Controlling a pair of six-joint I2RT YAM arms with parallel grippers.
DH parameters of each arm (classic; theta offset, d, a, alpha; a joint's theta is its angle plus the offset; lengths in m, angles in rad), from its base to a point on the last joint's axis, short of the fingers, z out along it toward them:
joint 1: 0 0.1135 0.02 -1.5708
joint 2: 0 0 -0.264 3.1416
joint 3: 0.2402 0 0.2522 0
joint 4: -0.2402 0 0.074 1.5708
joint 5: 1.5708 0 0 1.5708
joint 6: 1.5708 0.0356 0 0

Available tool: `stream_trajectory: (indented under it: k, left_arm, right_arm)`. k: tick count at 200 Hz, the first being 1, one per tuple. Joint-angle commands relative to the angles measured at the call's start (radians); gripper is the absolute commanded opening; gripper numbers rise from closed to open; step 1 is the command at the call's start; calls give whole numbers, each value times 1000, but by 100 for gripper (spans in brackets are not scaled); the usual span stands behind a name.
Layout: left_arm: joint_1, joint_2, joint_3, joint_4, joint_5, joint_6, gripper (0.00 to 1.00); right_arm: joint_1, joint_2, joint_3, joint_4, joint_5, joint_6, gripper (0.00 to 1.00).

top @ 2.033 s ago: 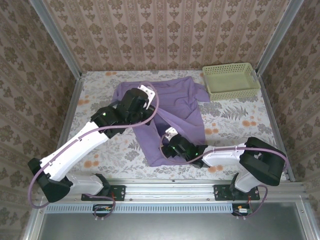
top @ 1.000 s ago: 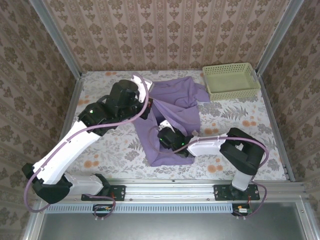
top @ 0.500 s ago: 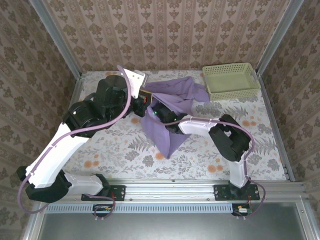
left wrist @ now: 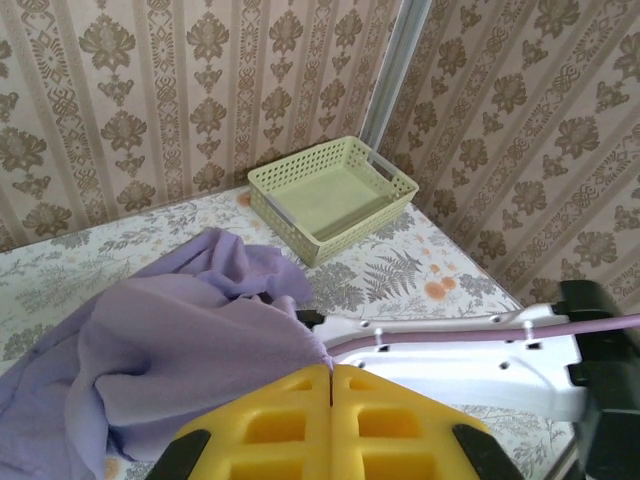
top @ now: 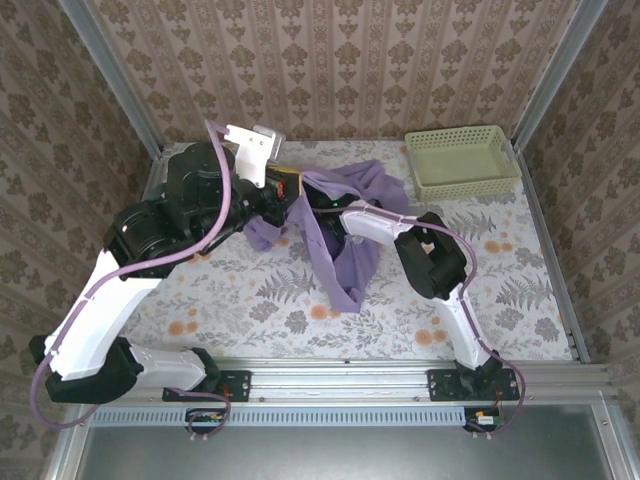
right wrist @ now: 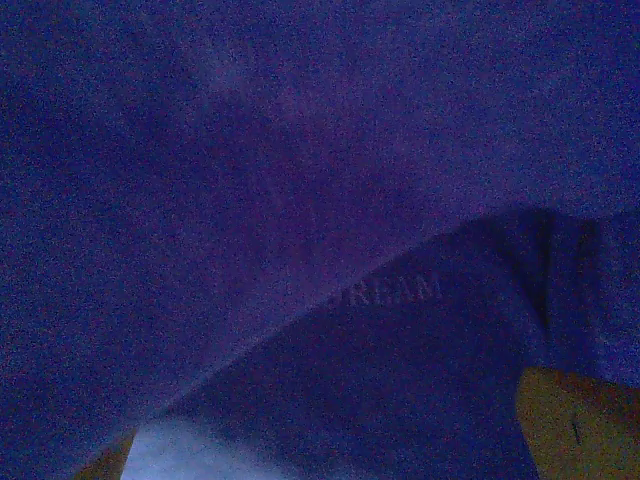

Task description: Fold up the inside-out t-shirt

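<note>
The lavender t-shirt [top: 335,255] hangs in a long fold from my left gripper [top: 291,191], raised over the table's far left; the rest of it is bunched behind [top: 365,182]. In the left wrist view the yellow fingers [left wrist: 270,425] are shut on a pinch of the t-shirt [left wrist: 170,340], jaws pressed together. My right arm [top: 375,222] reaches in under the hanging cloth, its gripper covered there. In the right wrist view dark purple t-shirt fabric [right wrist: 300,180] drapes over the right gripper [right wrist: 340,445], and the yellow fingertips [right wrist: 575,425] stand far apart at the lower corners, open.
A pale green mesh basket [top: 462,161] stands at the far right corner, seen too in the left wrist view [left wrist: 335,195]. The floral tablecloth [top: 250,300] lies bare in front and to the right. Metal frame rails and patterned walls close in the table.
My left gripper rose and moved slightly back, lifting the t-shirt off the table. The right arm stretched toward the far side under the cloth, and its jaws spread wider.
</note>
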Motion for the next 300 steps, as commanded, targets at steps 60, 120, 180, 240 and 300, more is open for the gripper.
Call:
stream_trajectory:
  k: [60, 120, 180, 240, 300]
  left_arm:
    - [-18, 25, 98, 39, -17, -7, 0]
    - [-4, 51, 139, 17, -115, 19, 0]
    - [212, 98, 137, -34, -153, 24, 0]
    - [544, 197, 35, -8, -28, -16, 0]
    - [756, 458, -43, 12, -3, -3, 0]
  right_arm:
    - [-10, 332, 507, -494, -18, 73, 100]
    - [-12, 397, 605, -546, -10, 34, 84]
    - [42, 7, -35, -47, -93, -81, 32]
    - [158, -353, -579, 331, -135, -117, 0]
    - [256, -677, -981, 620, -186, -130, 0]
